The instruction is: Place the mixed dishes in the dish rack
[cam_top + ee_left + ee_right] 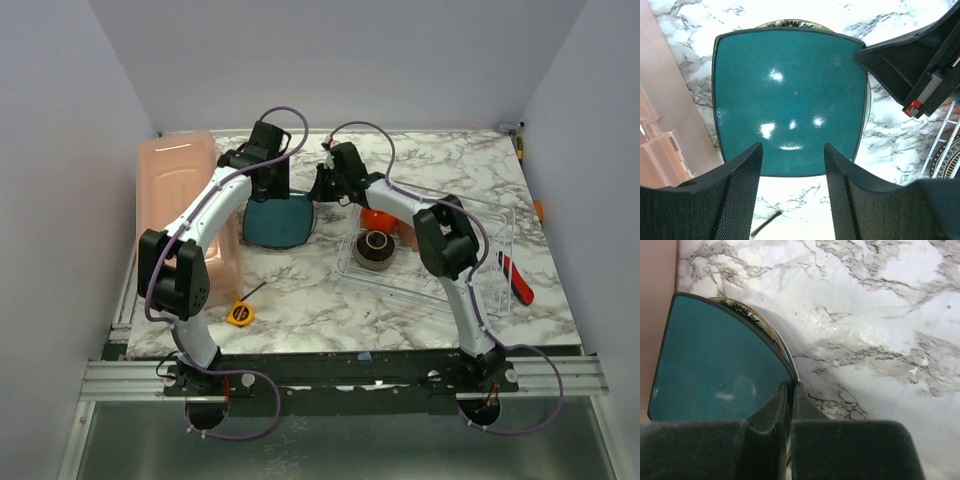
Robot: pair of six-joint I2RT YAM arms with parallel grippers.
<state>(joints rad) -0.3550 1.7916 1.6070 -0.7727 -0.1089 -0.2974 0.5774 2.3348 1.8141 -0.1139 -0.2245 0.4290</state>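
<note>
A teal plate (790,95) lies on the marble tabletop (300,290) between a long pink tub (178,185) and the clear dish rack (495,235). It is stacked on a second plate (790,23), of which only the patterned rim shows. The right fingers (771,415) are clamped tight on the teal plate's far right edge, with the rim pinched between them. The left fingers (742,195) stand apart above the plate's near edge and grip nothing. Inside the rack sits a dark brown bowl (376,250), with an orange bowl (378,217) just behind it and a pinkish mug (408,236) beside them, partly hidden by the right arm. A yellow tape measure (239,313) rests on the tabletop near the left arm. A red-and-black tool (516,279) lies at the rack's right side.
</note>
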